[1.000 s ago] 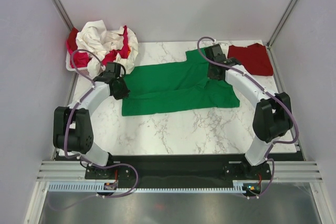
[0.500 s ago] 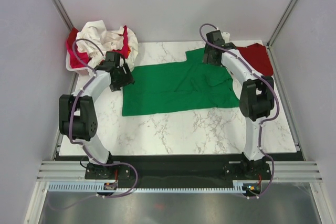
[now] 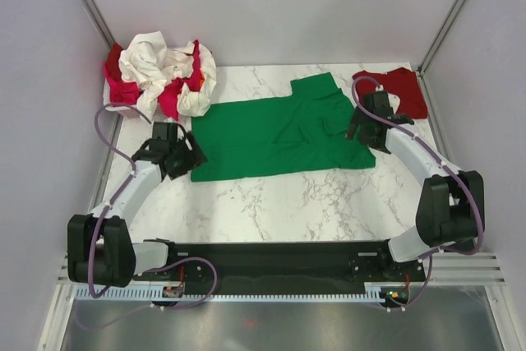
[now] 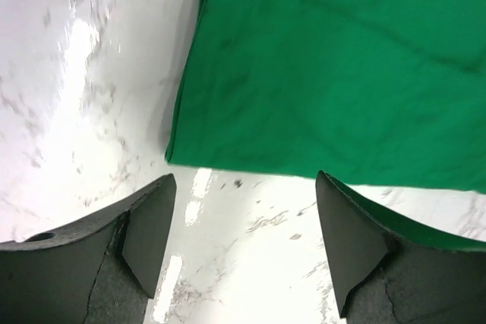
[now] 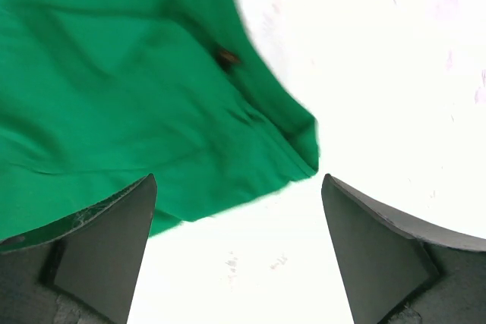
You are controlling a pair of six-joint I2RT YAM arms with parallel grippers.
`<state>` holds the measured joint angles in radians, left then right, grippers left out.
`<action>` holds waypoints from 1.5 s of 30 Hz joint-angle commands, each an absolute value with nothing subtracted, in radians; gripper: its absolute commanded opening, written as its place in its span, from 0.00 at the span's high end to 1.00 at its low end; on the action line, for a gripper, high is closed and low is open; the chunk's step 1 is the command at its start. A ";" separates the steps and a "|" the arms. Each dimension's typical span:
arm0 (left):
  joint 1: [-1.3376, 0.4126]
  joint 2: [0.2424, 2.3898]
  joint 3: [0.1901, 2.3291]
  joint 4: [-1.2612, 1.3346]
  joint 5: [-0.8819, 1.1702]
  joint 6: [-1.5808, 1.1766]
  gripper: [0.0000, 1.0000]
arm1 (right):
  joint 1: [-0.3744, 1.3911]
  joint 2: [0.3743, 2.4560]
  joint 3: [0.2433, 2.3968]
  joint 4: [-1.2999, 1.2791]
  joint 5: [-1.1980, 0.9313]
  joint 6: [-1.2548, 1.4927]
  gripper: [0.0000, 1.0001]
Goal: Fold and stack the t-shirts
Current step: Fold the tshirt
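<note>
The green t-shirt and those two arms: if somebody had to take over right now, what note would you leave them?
Left gripper: open, empty, at the green t-shirt's near left corner.
Right gripper: open, empty, at its right edge.
The green t-shirt lies flat mid-table, apparently doubled over, with a sleeve sticking out at the far side.
The dark red t-shirt lies small and flat at the far right corner.
The cream t-shirt and the pinkish red t-shirt are crumpled in a heap at the far left.
Left to do: finish folding the green one, fold the heap, then stack them all.
</note>
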<state>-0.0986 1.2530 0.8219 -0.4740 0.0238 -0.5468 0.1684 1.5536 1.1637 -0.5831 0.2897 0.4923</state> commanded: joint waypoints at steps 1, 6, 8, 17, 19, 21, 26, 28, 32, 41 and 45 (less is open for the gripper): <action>-0.101 1.220 0.712 -0.358 0.095 -0.636 0.19 | 0.149 1.490 1.019 -0.482 0.222 0.534 0.02; -0.100 1.203 0.592 -0.282 0.091 -0.699 0.19 | 0.091 1.451 0.940 -0.459 0.167 0.541 0.02; -0.101 1.198 0.566 -0.249 0.078 -0.704 0.19 | 0.072 1.448 0.916 -0.446 0.161 0.540 0.02; -0.101 1.198 0.485 -0.135 0.023 -0.707 0.29 | 0.046 1.460 0.859 -0.405 0.135 0.538 0.03; -0.101 1.198 0.473 -0.086 0.026 -0.709 0.30 | 0.040 1.466 0.847 -0.391 0.135 0.538 0.03; -0.101 1.206 0.459 -0.060 0.020 -0.706 0.31 | 0.037 1.476 0.841 -0.376 0.135 0.541 0.04; -0.101 1.242 0.459 -0.018 0.003 -0.699 0.46 | 0.026 1.511 0.815 -0.338 0.144 0.552 0.12; -0.101 1.253 0.459 -0.009 0.002 -0.699 0.69 | 0.015 1.523 0.802 -0.308 0.141 0.561 0.23; -0.101 1.258 0.465 -0.003 0.002 -0.699 0.86 | 0.005 1.558 0.801 -0.285 0.144 0.566 0.40; -0.101 1.276 0.472 -0.003 -0.049 -0.692 0.98 | -0.029 1.560 0.801 -0.259 0.147 0.566 0.83; -0.100 1.243 0.471 -0.018 -0.075 -0.693 0.98 | -0.031 1.536 0.790 -0.264 0.132 0.563 1.00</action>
<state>-0.0986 1.2686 0.4633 -0.0460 -0.0132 -0.6926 -0.0246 1.5536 0.7990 -0.2832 0.1318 0.5648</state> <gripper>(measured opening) 0.035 0.027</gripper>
